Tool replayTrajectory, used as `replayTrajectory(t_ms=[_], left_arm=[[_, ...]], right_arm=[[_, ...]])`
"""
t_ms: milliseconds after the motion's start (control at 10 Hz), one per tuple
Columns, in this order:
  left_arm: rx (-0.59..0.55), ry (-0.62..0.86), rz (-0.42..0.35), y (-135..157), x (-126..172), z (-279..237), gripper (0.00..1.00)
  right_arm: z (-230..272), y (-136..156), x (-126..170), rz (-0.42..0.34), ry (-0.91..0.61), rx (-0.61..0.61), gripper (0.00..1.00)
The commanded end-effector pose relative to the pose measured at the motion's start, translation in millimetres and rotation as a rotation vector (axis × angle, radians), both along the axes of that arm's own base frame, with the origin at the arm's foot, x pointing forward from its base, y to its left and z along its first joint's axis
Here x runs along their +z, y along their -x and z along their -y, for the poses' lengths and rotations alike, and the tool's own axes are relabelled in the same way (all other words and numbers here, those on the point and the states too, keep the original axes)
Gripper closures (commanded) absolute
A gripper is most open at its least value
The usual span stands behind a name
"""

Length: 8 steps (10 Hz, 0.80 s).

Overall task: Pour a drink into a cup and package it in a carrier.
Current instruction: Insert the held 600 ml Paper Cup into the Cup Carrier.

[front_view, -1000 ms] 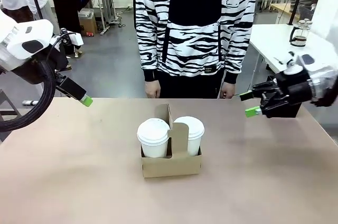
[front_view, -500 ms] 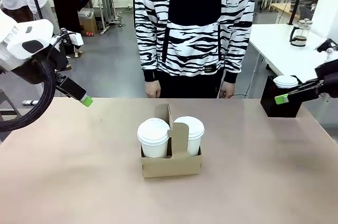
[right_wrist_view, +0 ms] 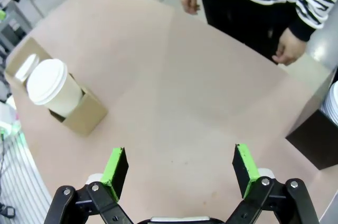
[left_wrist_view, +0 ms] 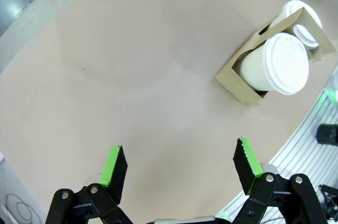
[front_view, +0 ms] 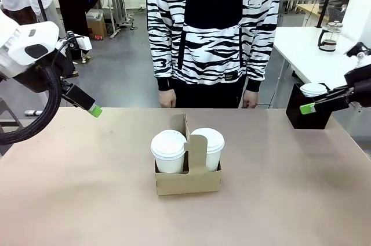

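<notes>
Left end effector point(left_wrist_view: 179, 167) spread wide at the bottom of its wrist view, holding nothing, touching nothing, up over the bare table point(left_wrist_view: 132, 76). Right end effector point(right_wrist_view: 179, 168) spread wide too, also empty, above the table. In the front view, left end effector point(front_view: 94, 110) at the left edge, right end effector point(front_view: 308, 108) at the far right. Brown carrier point(front_view: 188, 181) in the middle of the table, holding two lidded white cups point(front_view: 168, 151), side by side. Person's hands point(front_view: 167, 98) hanging at the far edge.
</notes>
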State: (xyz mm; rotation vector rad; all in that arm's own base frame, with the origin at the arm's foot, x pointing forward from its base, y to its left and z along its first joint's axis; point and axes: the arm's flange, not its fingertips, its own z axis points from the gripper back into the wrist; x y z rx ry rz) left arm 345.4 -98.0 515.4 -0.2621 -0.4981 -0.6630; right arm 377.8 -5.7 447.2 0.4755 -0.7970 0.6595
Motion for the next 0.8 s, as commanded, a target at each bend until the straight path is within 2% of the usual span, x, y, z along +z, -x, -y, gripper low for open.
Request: replayTrajectory(t_ms=[0, 700], left_arm=[[-0.011, 0.019, -0.003, -0.8, -0.4, -2.0, 0.0], [-0.011, 0.019, -0.003, -0.8, -0.4, -2.0, 0.0]], right_arm=[[2.6, -1.1, -5.0, 0.024, 0.005, 0.009, 0.0], [2.6, -1.1, -5.0, 0.024, 0.005, 0.009, 0.0]])
